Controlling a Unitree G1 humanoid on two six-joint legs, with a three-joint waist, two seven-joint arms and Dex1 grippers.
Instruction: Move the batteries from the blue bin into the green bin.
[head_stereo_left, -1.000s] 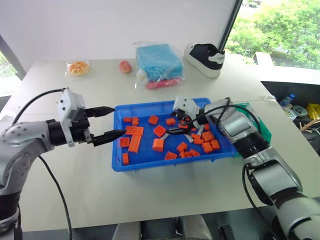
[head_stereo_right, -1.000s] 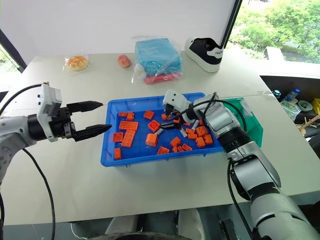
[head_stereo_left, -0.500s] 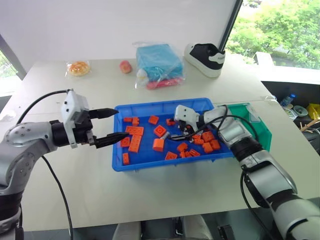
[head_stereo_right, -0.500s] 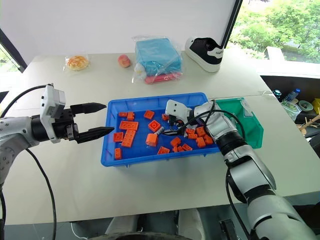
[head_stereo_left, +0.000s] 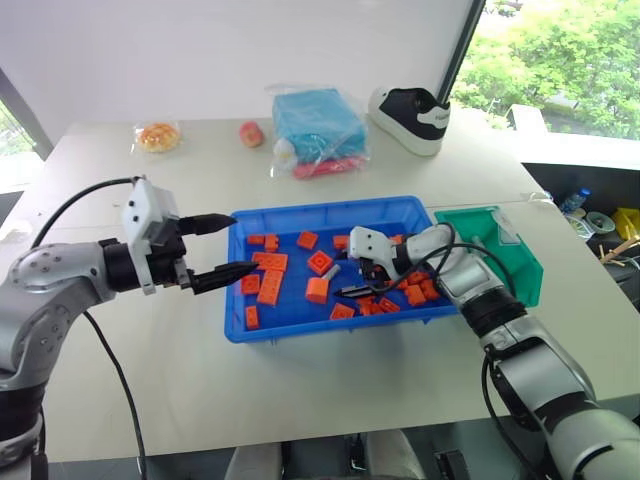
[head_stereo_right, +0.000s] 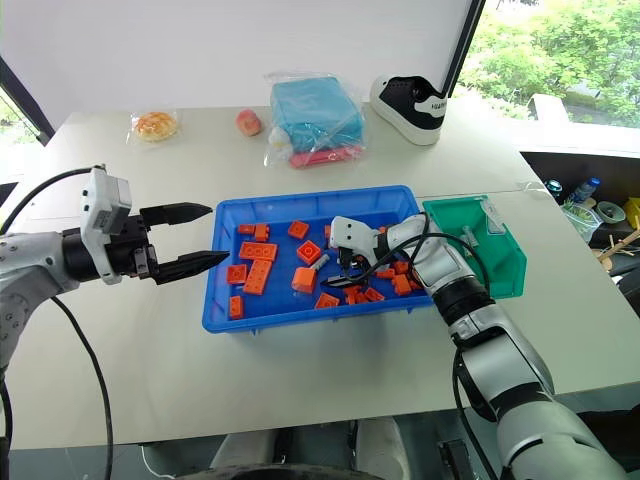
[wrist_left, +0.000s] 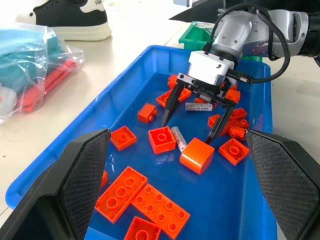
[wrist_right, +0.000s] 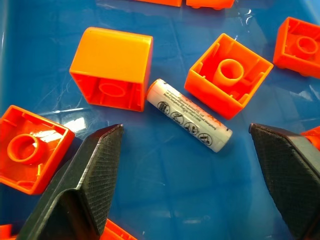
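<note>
The blue bin (head_stereo_left: 330, 326) sits mid-table, holding several orange bricks (head_stereo_left: 268, 287) and batteries. One grey-silver battery (wrist_right: 189, 115) lies flat on the bin floor between an orange cube (wrist_right: 112, 67) and an upturned brick (wrist_right: 229, 75). My right gripper (wrist_left: 186, 131) reaches down into the bin, open, its fingers straddling that battery (wrist_left: 178, 138) without touching it. Another battery (wrist_left: 199, 106) lies under the gripper's body. The green bin (head_stereo_left: 500, 250) stands against the blue bin's right end. My left gripper (head_stereo_left: 243, 245) hovers open at the blue bin's left rim, holding nothing.
At the back of the table lie a bagged teal cloth (head_stereo_left: 318, 125), a black-and-white shoe (head_stereo_left: 410, 115), a wrapped bun (head_stereo_left: 157, 135) and a small red object (head_stereo_left: 250, 132). The table edge runs just right of the green bin.
My right gripper has sunk to the bin floor and turned, coming over the battery near the orange cube, and its fingers have narrowed a little. The left arm has shifted slightly right, toward the blue bin.
</note>
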